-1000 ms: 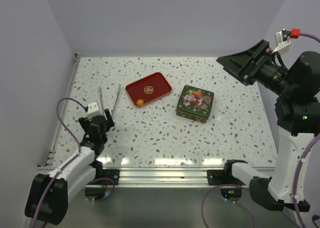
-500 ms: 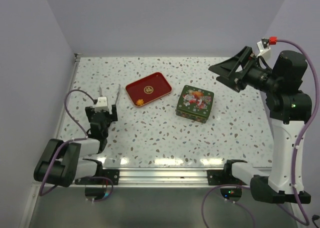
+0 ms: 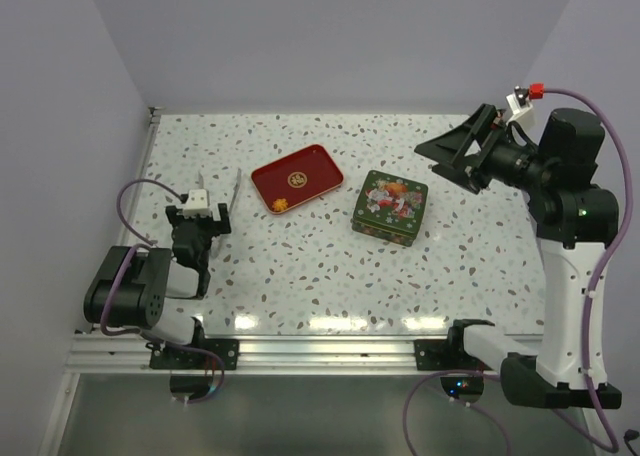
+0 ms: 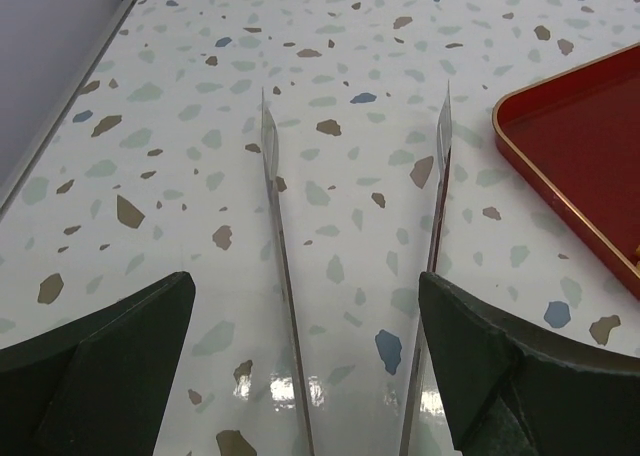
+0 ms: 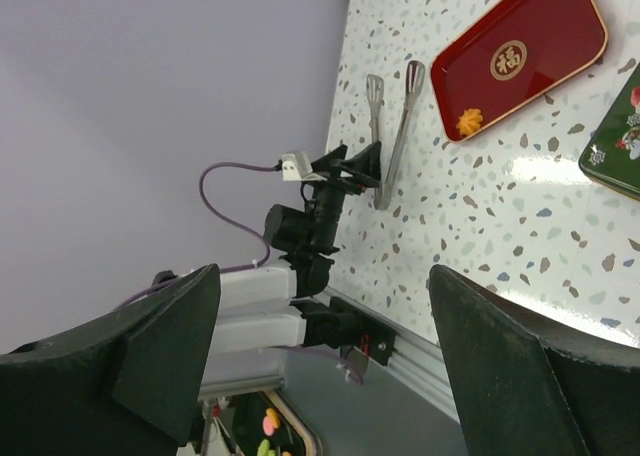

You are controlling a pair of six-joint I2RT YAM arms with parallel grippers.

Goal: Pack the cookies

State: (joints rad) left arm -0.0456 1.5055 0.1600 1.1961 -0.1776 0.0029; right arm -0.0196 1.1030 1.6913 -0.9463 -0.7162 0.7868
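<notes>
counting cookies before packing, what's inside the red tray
One orange cookie lies in the red tray, by its near corner; a gold emblem is printed at its centre. The tray is open, so nothing in it is hidden.

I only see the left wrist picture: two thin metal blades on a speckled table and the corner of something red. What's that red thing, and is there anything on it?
Observer: It's a red tray, and one small orange cookie lies in it, by the corner nearest the left arm.
Operator: Where would a cookie like that get packed?
Observer: Probably in the green tin standing just right of the tray. It is closed, with its decorated lid on.
</notes>
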